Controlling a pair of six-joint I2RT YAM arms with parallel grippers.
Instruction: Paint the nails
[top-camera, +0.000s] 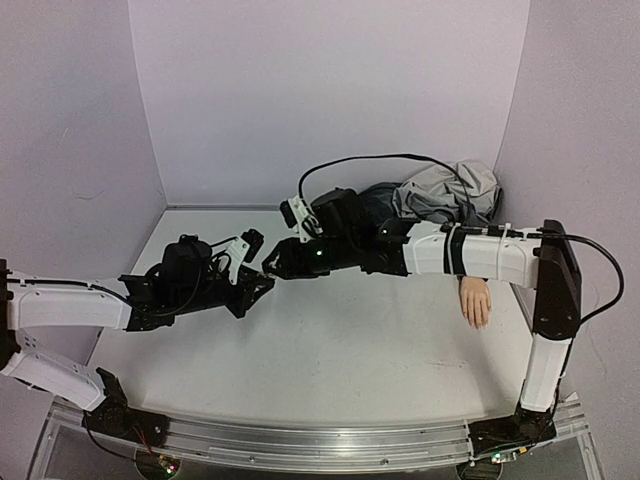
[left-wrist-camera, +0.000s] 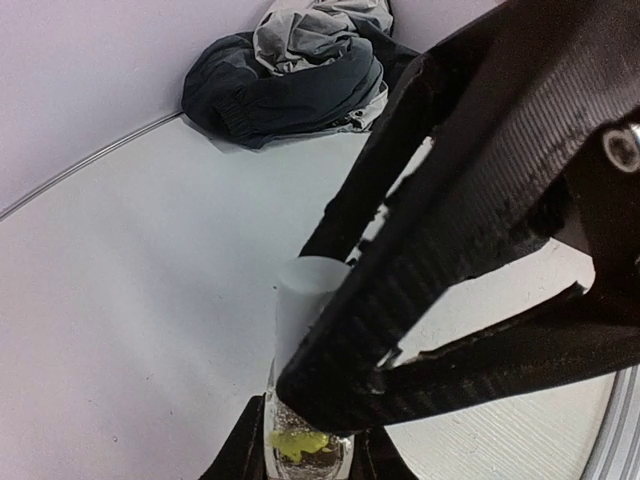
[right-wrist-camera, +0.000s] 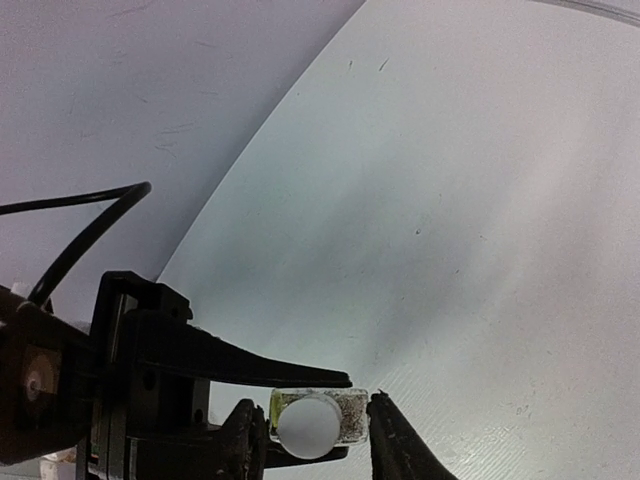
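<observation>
A small clear bottle with a white cap is held up over the table's left-centre by my left gripper, which is shut on its glass body. My right gripper reaches in from the right and straddles the white cap. It is open, with a narrow gap on each side. The two grippers meet in the top view, left and right. The pale mannequin hand lies palm down at the right. Its nails are too small to make out.
A crumpled dark grey jacket lies at the back right corner, joined to the hand. A black cable loops above the right arm. The white table is walled by pale lilac panels on the left, back and right.
</observation>
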